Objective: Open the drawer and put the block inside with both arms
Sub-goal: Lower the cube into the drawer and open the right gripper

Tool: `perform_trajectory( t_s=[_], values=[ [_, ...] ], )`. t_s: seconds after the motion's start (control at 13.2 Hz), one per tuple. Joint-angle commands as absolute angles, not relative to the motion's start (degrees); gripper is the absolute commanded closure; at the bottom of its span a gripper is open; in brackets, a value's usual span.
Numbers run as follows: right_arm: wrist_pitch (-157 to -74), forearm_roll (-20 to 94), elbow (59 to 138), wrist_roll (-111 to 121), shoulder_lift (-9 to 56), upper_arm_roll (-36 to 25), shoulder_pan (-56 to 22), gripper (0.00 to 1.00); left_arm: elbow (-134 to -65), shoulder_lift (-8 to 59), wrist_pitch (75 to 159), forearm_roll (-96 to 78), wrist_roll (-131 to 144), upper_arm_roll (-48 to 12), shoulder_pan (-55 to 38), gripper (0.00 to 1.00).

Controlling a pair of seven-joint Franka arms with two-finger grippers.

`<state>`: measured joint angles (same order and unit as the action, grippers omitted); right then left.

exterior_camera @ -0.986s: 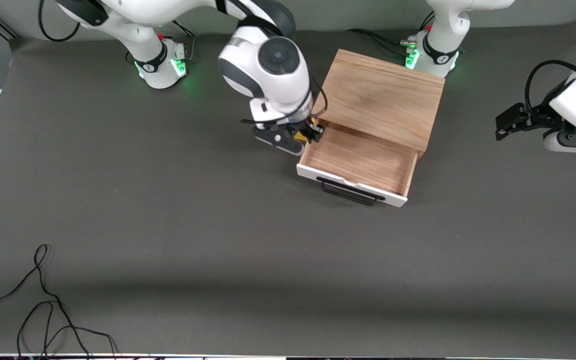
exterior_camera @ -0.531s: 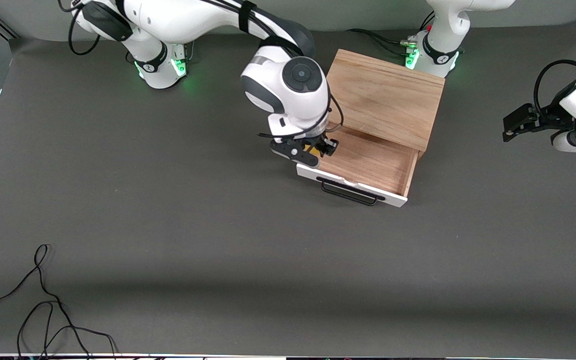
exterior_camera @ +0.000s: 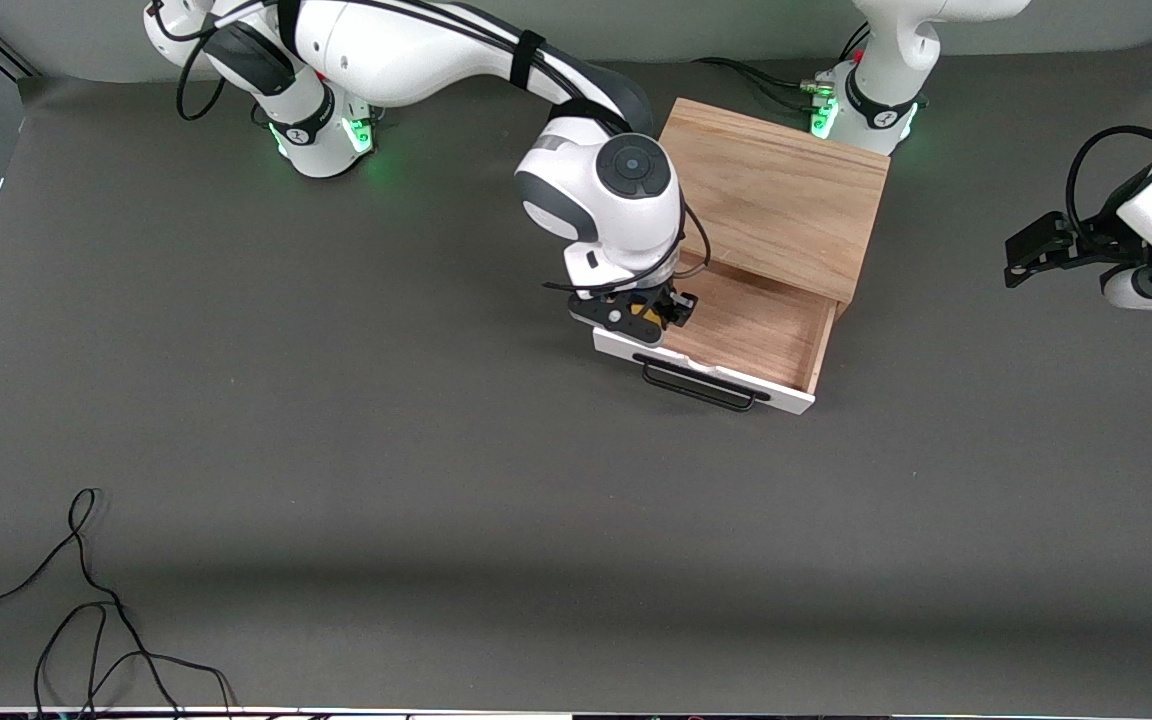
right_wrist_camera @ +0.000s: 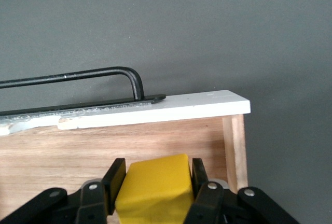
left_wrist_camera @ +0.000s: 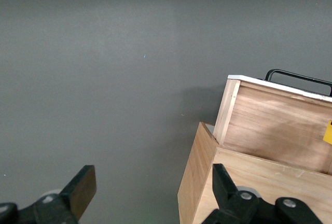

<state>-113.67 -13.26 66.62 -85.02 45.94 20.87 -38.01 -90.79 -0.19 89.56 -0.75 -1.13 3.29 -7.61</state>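
The drawer (exterior_camera: pixel 751 335) of the light oak box (exterior_camera: pixel 771 190) stands pulled out, its white front panel (right_wrist_camera: pixel 155 107) and black bar handle (exterior_camera: pixel 701 388) facing the front camera. My right gripper (exterior_camera: pixel 652 318) hangs over the drawer's inside, close to the front panel at the right arm's end. It is shut on the yellow block (right_wrist_camera: pixel 153 187), which sits between both pads above the wooden floor. My left gripper (exterior_camera: pixel 1016 255) waits off the box at the left arm's end of the table. In the left wrist view this gripper (left_wrist_camera: pixel 153 193) is open with nothing between its fingers.
A loose black cable (exterior_camera: pixel 86 600) lies on the grey table mat near the front camera at the right arm's end. The two green-lit bases (exterior_camera: pixel 331 125) (exterior_camera: pixel 856 105) stand along the robots' edge, the left arm's one right beside the box.
My right gripper has carried the block from the drawer's side wall near the box to over the drawer's inside by the front panel. The left arm has barely shifted.
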Motion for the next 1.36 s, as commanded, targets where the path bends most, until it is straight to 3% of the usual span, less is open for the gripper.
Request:
perform_trajectory(
  t_s=[0.0,0.08,0.15,0.3,0.76,0.99,1.29],
  values=[
    [-113.8,-14.7,64.2,-86.2,47.3,20.3,-38.9,0.88,-89.9,0.1,88.7,0.3,-0.6,4.0,-8.5,0.0],
    [-113.8,-14.7,64.2,-86.2,47.3,20.3,-38.9,0.81,-90.0,0.1,88.5,0.8,-0.7,4.0,-8.5,0.0],
    [-113.8,-14.6,64.2,-86.2,47.3,20.3,-38.9,0.49,-89.9,0.1,88.5,0.9,-0.7,4.0,-8.6,0.0],
    [-113.8,-14.6,64.2,-86.3,47.3,20.3,-38.9,0.02,-90.0,0.1,88.2,1.0,-0.8,4.0,-8.5,0.0],
    [-112.6,-14.0,64.9,-85.4,44.4,20.5,-37.8,0.01,-90.1,0.1,87.8,1.5,-0.9,4.0,-8.5,0.0],
    [-104.0,-13.4,67.7,-81.2,37.6,20.5,-35.3,0.01,-90.1,0.2,87.5,1.5,-1.0,4.0,-8.5,0.0],
    [-101.3,-4.3,81.5,-66.8,22.6,20.3,-27.0,0.01,-90.3,0.4,87.5,1.5,-1.0,4.0,-8.5,0.0]
  ],
)
